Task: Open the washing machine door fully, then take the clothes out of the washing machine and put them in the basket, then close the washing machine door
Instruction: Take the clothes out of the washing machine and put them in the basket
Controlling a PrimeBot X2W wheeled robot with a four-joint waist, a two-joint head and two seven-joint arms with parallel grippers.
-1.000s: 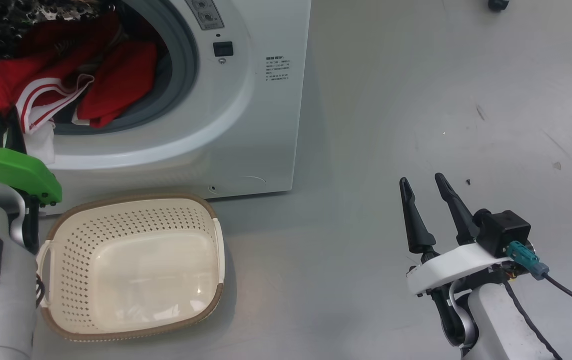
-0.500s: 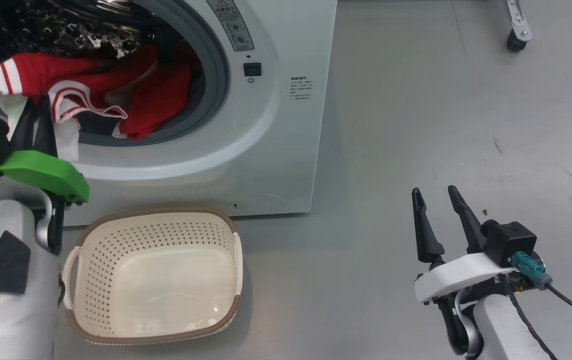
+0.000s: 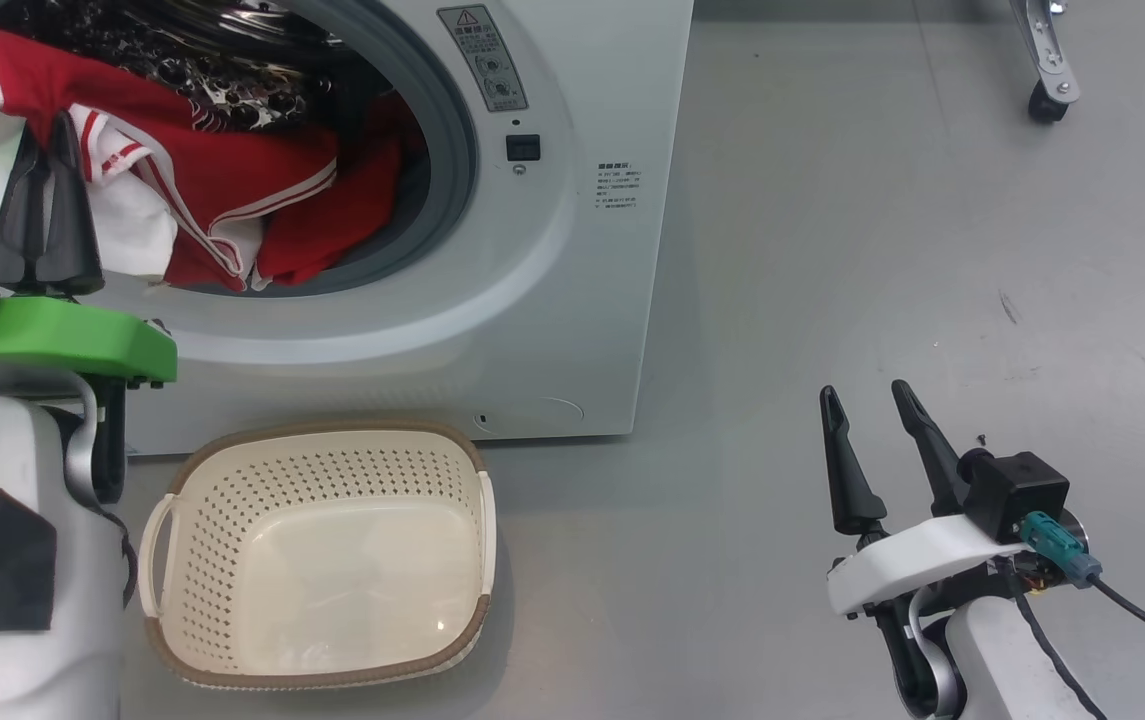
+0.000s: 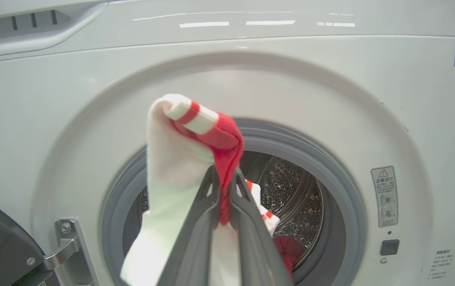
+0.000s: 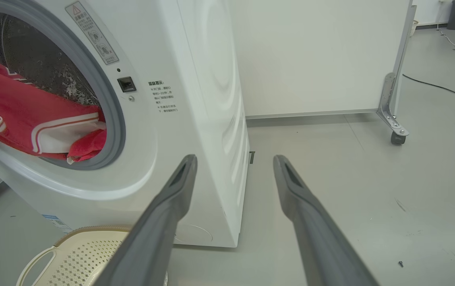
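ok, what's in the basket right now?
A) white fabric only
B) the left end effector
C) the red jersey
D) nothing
D: the basket shows only its bare cream floor, while the clothes hang from the washing machine mouth, pinched by the left end effector.

One washing machine [image 3: 572,300], with one door [image 4: 0,246] and one round drum opening. One basket [image 3: 332,435], carrying two loop handles. One bundle of clothes [image 3: 232,190], red and white; how many garments it holds cannot be told. Two tools, the left tool [image 3: 45,128] and the right tool [image 3: 862,390], each with two dark fingers. One caster wheel [image 3: 1042,100]. One warning label [image 3: 484,58].
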